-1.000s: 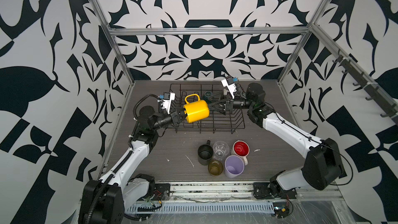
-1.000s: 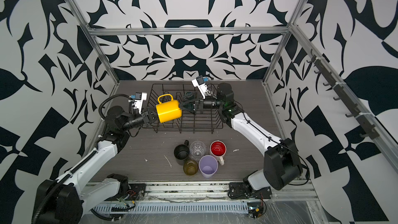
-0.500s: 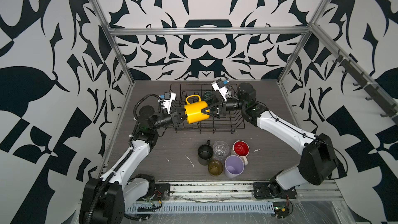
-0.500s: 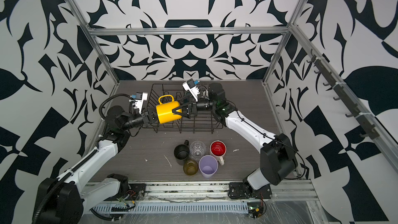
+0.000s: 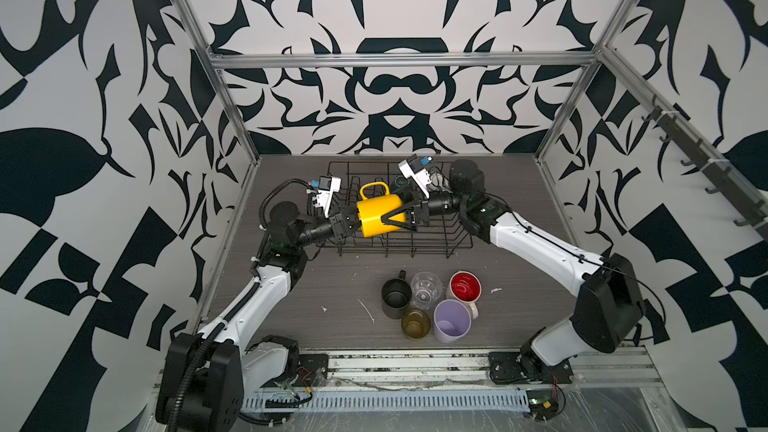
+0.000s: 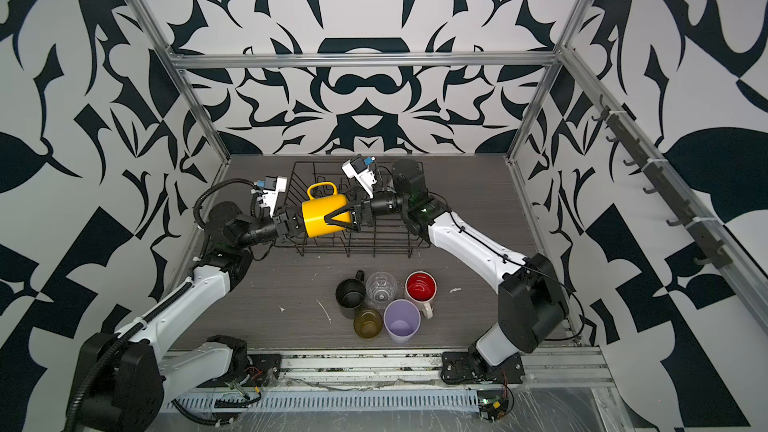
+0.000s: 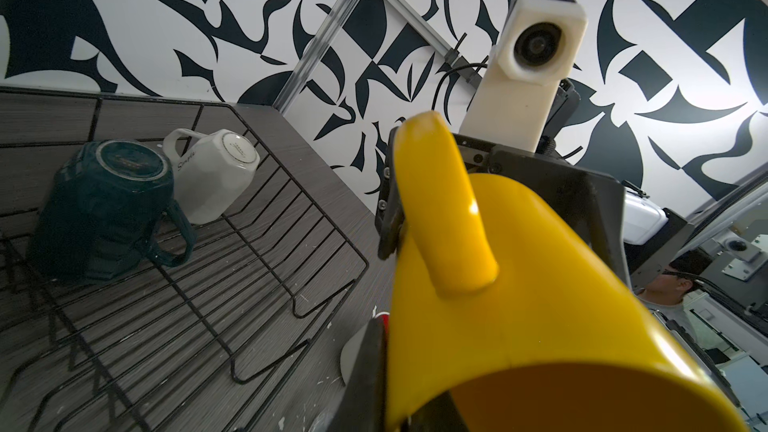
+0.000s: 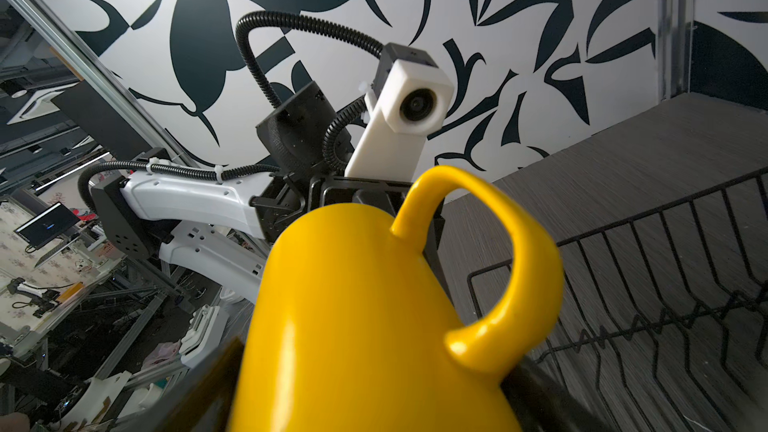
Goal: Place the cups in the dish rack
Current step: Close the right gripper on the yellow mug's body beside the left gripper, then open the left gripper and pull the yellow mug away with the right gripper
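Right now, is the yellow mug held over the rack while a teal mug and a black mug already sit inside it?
Not quite: beside the teal mug in the dish rack sits a white mug, not a black one, as the left wrist view shows. The yellow mug is held over the rack.

This is looking like a robotics lab cell: two white-and-black robot arms (image 5: 266,297) are sitting bolted to a silver aluminium rail (image 5: 415,361) along a grey wood-grain bench (image 5: 332,284). Black-and-white patterned wall panels (image 5: 395,6) on silver metal framing (image 5: 399,60) are enclosing it, and a lit monitor (image 8: 45,224) is glowing outside.
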You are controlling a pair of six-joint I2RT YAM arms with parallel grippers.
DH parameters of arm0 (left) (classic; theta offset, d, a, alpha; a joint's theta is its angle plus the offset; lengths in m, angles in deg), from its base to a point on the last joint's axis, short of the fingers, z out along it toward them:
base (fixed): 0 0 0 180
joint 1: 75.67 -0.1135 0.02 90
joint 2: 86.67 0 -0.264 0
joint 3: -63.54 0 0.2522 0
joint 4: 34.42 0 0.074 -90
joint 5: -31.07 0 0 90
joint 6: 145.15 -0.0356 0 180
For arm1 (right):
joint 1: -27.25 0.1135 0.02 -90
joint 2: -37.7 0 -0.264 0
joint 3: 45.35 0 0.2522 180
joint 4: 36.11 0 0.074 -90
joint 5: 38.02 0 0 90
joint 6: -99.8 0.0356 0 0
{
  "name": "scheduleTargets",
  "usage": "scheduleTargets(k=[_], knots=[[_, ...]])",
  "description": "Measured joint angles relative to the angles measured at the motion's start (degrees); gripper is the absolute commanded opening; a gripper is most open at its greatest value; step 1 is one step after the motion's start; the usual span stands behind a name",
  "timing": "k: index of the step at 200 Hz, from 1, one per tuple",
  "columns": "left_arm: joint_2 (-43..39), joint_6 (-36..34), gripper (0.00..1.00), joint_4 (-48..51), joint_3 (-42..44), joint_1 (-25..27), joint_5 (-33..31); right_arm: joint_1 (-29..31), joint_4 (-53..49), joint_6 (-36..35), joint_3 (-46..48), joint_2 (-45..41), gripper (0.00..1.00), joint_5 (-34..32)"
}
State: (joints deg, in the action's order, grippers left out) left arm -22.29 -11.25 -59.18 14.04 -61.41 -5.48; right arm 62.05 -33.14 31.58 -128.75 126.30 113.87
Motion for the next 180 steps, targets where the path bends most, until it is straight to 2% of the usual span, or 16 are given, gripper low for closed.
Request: scheduleTargets(k=[44,100,129,180], knots=[[0.66,1.18,0.00,-1.09,-0.04,0.00,0.76,0.79,-0.04,0.04,-0.81,0.87,0.91,0.15],[0.68,1.84,0.00,-1.57,-0.13,-0.11,1.68,0.98,-0.26,0.28,-1.88,1.64,0.81,2.10],[0.68,2.21,0.00,-1.84,-0.15,-0.13,1.75,0.98,-0.70,0.28,-2.56,2.10,0.68,2.80],[0.68,2.73,0.00,-1.90,-0.15,-0.15,1.84,1.05,-2.62,0.07,-3.43,2.23,0.29,2.93]])
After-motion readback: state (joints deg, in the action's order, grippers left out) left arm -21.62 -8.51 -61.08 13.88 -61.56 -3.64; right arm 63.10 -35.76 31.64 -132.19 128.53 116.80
